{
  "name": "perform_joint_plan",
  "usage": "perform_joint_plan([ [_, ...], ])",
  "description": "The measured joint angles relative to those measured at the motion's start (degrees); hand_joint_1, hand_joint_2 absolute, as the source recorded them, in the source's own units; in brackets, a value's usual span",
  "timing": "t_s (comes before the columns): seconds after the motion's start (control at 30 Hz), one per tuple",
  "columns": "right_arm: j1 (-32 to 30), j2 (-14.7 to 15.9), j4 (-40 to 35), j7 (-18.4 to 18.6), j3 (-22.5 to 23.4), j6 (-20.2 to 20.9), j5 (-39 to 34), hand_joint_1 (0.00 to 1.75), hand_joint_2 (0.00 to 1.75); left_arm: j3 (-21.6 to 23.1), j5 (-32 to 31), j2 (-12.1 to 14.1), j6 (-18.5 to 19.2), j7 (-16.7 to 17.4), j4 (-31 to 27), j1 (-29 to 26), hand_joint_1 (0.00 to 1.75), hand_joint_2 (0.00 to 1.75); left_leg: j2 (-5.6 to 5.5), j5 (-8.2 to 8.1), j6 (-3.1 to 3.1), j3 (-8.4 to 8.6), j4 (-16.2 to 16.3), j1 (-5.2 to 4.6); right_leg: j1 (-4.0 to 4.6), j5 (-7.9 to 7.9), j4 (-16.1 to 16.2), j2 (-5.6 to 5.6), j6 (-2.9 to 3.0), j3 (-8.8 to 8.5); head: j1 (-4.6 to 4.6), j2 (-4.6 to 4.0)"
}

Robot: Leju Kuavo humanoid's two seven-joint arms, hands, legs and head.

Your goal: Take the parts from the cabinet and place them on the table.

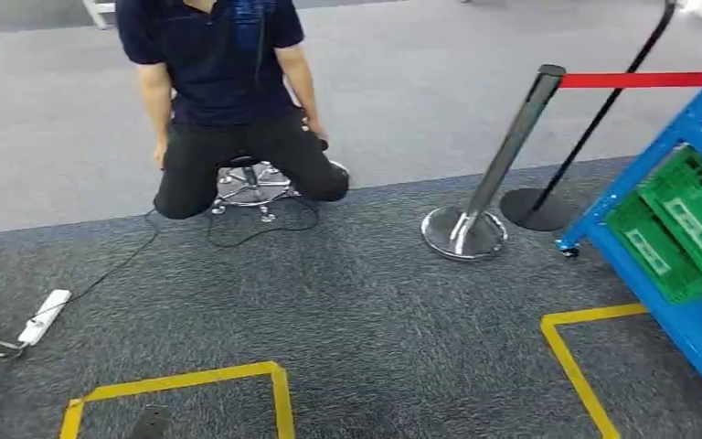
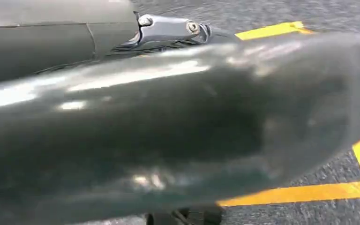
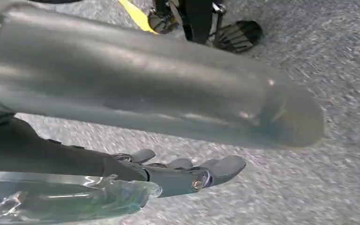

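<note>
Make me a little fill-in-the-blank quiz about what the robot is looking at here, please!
1. The person sits on a low ____ with a chrome base.
2. The rope on the silver post is coloured ____.
3. The crates on the blue cabinet are coloured ____.
4. The tape lines on the carpet are coloured ____.

Missing words: stool; red; green; yellow

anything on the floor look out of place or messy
Yes: a white power strip lies loose on the carpet, its black cable trailing toward the stool a person sits on. It looks like a trip hazard.
</note>
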State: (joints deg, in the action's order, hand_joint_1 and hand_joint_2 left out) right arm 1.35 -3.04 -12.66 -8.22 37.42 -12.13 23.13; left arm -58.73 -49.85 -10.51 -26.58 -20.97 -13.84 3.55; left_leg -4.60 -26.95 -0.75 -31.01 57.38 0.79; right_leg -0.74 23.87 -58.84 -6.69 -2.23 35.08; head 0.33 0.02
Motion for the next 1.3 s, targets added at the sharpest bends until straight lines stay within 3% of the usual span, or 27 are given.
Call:
perform_joint_plan([
  [0.1, -0.7, -0.2, 0.1, 0.4, 0.0, 0.2, 0.1, 0.00, 0.00, 0.1, -0.2, 0.1, -0.1, 0.5, 0.0, 0.0, 0.00, 0.00, 1.57, 0.42, 1.27, -0.02, -0.3, -0.27, -0.47, -0.69, 0.9, -1.56, -1.30, 0.93, 0.02, 0.00],
  [0.13, -0.9, -0.3, 0.3, 0.5, 0.0, 0.2, 0.2, 0.00, 0.00, 0.1, -0.3, 0.2, -0.1, 0.5, 0.0, 0.1, 0.00, 0.00, 2.32, 0.66, 1.68, 0.07, -0.6, -0.25, -0.37, -0.15, 0.1, 0.36, -1.31, 1.06, -0.02, 0.00],
  [0.17, -0.8, -0.3, 0.3, 0.6, 0.0, 0.2, 0.2, 0.00, 0.00, 0.2, -0.4, 0.2, -0.1, 0.5, 0.0, 0.1, 0.00, 0.00, 2.84, 0.72, 2.08, 0.04, -0.7, -0.37, 0.01, 1.87, -2.5, 3.54, -1.37, 2.31, 0.61, 0.00],
  [0.2, -0.4, -0.3, 0.3, 0.6, 0.0, 0.2, 0.2, 0.00, 0.00, 0.2, -0.5, 0.2, -0.1, 0.5, 0.0, -0.1, 0.00, 0.00, 3.63, 0.73, 2.23, -0.04, -0.7, -0.58, 0.16, 4.22, -6.6, 4.89, -1.48, 4.24, 0.59, 0.00],
  [0.27, 0.0, -0.4, 0.3, 0.6, 0.0, 0.2, 0.2, 0.00, 0.00, 0.2, -0.5, 0.2, -0.1, 0.5, 0.0, -0.5, 0.00, 0.00, 5.46, 0.61, 2.44, -0.04, -0.6, -0.97, 0.16, 7.99, -15.4, 6.02, -1.43, 8.07, 0.55, 0.00],
  [0.3, -0.1, -0.5, 0.3, 0.6, 0.0, 0.2, 0.2, 0.00, 0.00, 0.2, -0.5, 0.2, -0.1, 0.5, 0.0, -0.5, 0.00, 0.00, 6.26, 0.53, 2.56, 0.03, -0.6, -1.16, 0.17, 8.28, -17.5, 6.24, -1.33, 8.83, 0.57, 0.00],
  [0.33, -0.4, -0.5, 0.3, 0.6, 0.0, 0.2, 0.2, 0.00, 0.00, 0.2, -0.5, 0.3, -0.1, 0.5, 0.0, -0.4, 0.00, 0.00, 6.85, 0.45, 2.63, 0.13, -0.6, -1.28, 0.18, 7.29, -16.5, 6.26, -1.18, 8.00, 0.57, 0.00],
  [0.4, -0.5, -0.5, 0.3, 0.6, 0.0, 0.2, 0.2, 0.00, 0.00, 0.2, -0.5, 0.3, -0.1, 0.5, 0.0, -0.3, 0.00, 0.00, 8.02, 0.26, 2.62, 0.40, -0.6, -1.49, 0.39, 3.30, -8.3, 6.77, -0.65, 3.22, 0.59, 0.00],
  [0.43, -0.4, -0.5, 0.3, 0.6, 0.0, 0.2, 0.2, 0.00, 0.00, 0.2, -0.5, 0.2, 0.0, 0.8, 0.0, -0.3, 0.00, 0.00, 8.56, 0.11, 2.51, 0.60, -0.6, -1.54, 0.65, 1.42, -3.3, 7.86, -0.35, 0.29, 0.54, 0.00],
  [0.47, -0.2, -0.5, 0.3, 0.6, 0.0, 0.2, 0.4, 0.00, 0.00, 0.3, -0.7, 0.2, 0.5, 1.6, 0.0, -0.3, 0.00, 0.00, 9.05, -0.11, 2.22, 0.72, -0.6, -1.86, 1.26, 2.04, -0.1, 10.57, 0.00, -1.42, 0.59, 0.00],
  [0.5, 0.1, -0.5, 0.3, 0.7, 0.0, 0.2, 0.6, 0.00, 0.00, 0.4, -1.1, 0.3, 1.6, 3.1, 0.2, -0.3, 0.00, 0.00, 9.41, -0.21, 1.99, 0.64, -0.4, -2.07, 1.25, 1.64, 0.1, 9.92, 0.51, -1.88, 0.46, 0.00],
  [0.6, -0.2, -0.6, 0.4, 1.9, 0.0, 0.7, 1.3, 0.00, 0.00, 1.0, -2.4, 0.2, 4.7, 8.0, 0.4, -0.2, 0.00, 0.00, 10.70, -0.12, 1.43, 0.89, -0.6, -1.97, 1.47, 1.45, 0.1, 8.38, 1.07, -1.35, 0.50, 0.00],
  [0.63, -0.3, -0.7, 0.5, 2.3, 0.0, 0.8, 1.4, 0.00, 0.00, 1.1, -2.5, 0.2, 5.1, 8.5, 0.5, -0.2, 0.00, 0.00, 10.21, -0.67, 0.92, 0.84, -0.4, -1.85, 0.93, 1.04, 0.6, 7.77, 1.52, -1.71, 0.52, 0.00],
  [0.67, -0.4, -1.0, 0.5, 2.8, 0.0, 1.0, 1.4, 0.00, 0.00, 1.4, -2.8, 0.1, 5.2, 8.7, 0.5, -0.1, 0.00, 0.00, 7.65, -1.70, 0.49, 0.38, 0.8, -1.76, 0.86, 0.98, 0.7, 7.34, 1.63, -1.71, 0.32, 0.00],
  [0.7, -0.3, -1.0, 0.5, 3.1, 0.0, 1.0, 1.4, 0.00, 0.00, 1.6, -3.1, -0.1, 5.4, 8.7, 0.5, -0.2, 0.00, 0.00, 6.07, -3.95, 0.25, -1.23, 4.3, -1.54, 0.74, 0.93, 0.7, 6.87, 1.78, -1.57, 0.17, 0.00],
  [0.77, 0.1, -1.1, 0.5, 3.6, 0.0, 1.2, 1.5, 0.00, 0.00, 1.8, -3.6, -0.2, 5.4, 8.7, 0.6, -0.4, 0.00, 0.00, 5.20, -8.10, -0.06, -5.71, 13.7, -1.22, 0.73, 0.82, 0.7, 5.60, 1.99, -1.34, 0.15, 0.00],
  [0.8, 0.1, -1.3, 0.6, 4.2, 0.0, 1.2, 1.5, 0.00, 0.00, 2.1, -4.0, -0.2, 5.4, 8.7, 0.7, -0.5, 0.00, 0.00, 5.10, -8.77, -0.12, -7.34, 16.8, -1.11, 0.72, 0.81, 0.7, 4.90, 1.99, -1.30, 0.11, 0.00],
  [0.83, 0.0, -1.4, 0.6, 4.6, 0.0, 1.2, 1.6, 0.00, 0.00, 2.3, -4.2, -0.3, 5.4, 8.7, 0.7, -0.5, 0.00, 0.00, 5.08, -8.03, -0.17, -7.65, 17.2, -1.00, 0.66, 0.75, 0.7, 4.21, 1.94, -1.32, 0.15, 0.00],
  [0.87, -0.1, -1.6, 0.6, 5.0, 0.0, 1.2, 1.6, 0.00, 0.00, 2.5, -4.5, -0.3, 5.3, 8.7, 0.7, -0.5, 0.00, 0.00, 5.03, -6.02, -0.25, -6.89, 15.2, -0.87, 0.57, 0.68, 0.7, 3.49, 1.83, -1.32, 0.13, 0.00],
  [0.93, -0.1, -1.7, 0.6, 5.7, 0.1, 1.8, 1.3, 0.00, 0.00, 3.1, -5.4, -0.4, 5.2, 8.6, 0.7, -0.5, 0.00, 0.00, 4.23, -0.99, -0.43, -2.84, 6.7, -0.52, 0.24, 0.48, 0.7, 2.15, 1.44, -1.32, 0.13, 0.00],
  [0.97, -0.1, -1.7, 0.6, 6.0, 0.2, 2.1, 1.2, 0.00, 0.00, 3.5, -6.3, -0.5, 5.0, 8.6, 0.7, -0.5, 0.00, 0.00, 1.96, 0.71, -0.78, -0.61, 2.3, 0.00, 0.18, 0.37, 0.6, 1.49, 1.03, -1.21, 0.08, 0.00],
  [1.0, 0.1, -1.7, 0.6, 6.1, 0.3, 2.4, 1.1, 0.00, 0.00, 3.8, -6.8, -0.6, 5.0, 8.6, 0.8, -0.5, 0.00, 0.00, 0.52, 0.26, -0.96, 0.29, -0.1, 0.20, 0.50, 0.48, 0.0, 0.90, 0.61, -0.72, -0.05, 0.00],
  [1.1, -0.2, -1.7, 0.6, 6.3, 0.4, 2.9, 1.0, 0.00, 0.00, 4.8, -7.3, -0.7, 4.9, 8.6, 0.8, -0.3, 0.00, 0.00, 1.53, 0.21, 0.53, -0.09, 0.0, -0.35, -0.03, -0.22, 0.8, -0.39, -0.40, -0.15, 0.08, 0.00],
  [1.13, -0.4, -1.7, 0.6, 6.3, 0.5, 3.0, 1.0, 0.00, 0.00, 4.9, -7.5, -0.8, 4.9, 8.6, 0.8, -0.3, 0.00, 0.00, 2.25, 0.51, 1.09, -0.06, -0.3, -0.05, -0.16, -0.24, 0.7, -0.90, -0.68, 0.43, -0.02, 0.00],
  [1.17, -0.5, -1.9, 0.6, 6.5, 0.5, 3.1, 1.0, 0.00, 0.00, 5.2, -7.8, -0.8, 4.9, 8.6, 0.8, -0.2, 0.00, 0.00, 2.75, 0.63, 1.48, -0.04, -0.3, -0.13, 0.09, 0.55, -0.3, 1.51, -0.73, 0.68, 0.13, 0.00],
  [1.2, -0.4, -1.9, 0.7, 6.8, 0.6, 3.2, 1.1, 0.00, 0.00, 5.5, -7.9, -0.9, 4.9, 8.7, 0.8, -0.2, 0.00, 0.00, 3.19, 0.65, 1.90, -0.10, -0.3, -0.27, 0.28, 2.61, -3.2, 4.07, -0.85, 2.03, 0.67, 0.00],
  [1.3, 0.2, -2.0, 0.7, 7.0, 0.7, 3.3, 1.2, 0.00, 0.00, 6.0, -8.3, -0.9, 4.8, 9.0, 0.8, -0.6, 0.00, 0.00, 5.44, 0.53, 2.24, -0.14, -0.3, -0.83, 0.26, 8.73, -16.3, 6.09, -1.00, 7.81, 0.65, 0.00],
])
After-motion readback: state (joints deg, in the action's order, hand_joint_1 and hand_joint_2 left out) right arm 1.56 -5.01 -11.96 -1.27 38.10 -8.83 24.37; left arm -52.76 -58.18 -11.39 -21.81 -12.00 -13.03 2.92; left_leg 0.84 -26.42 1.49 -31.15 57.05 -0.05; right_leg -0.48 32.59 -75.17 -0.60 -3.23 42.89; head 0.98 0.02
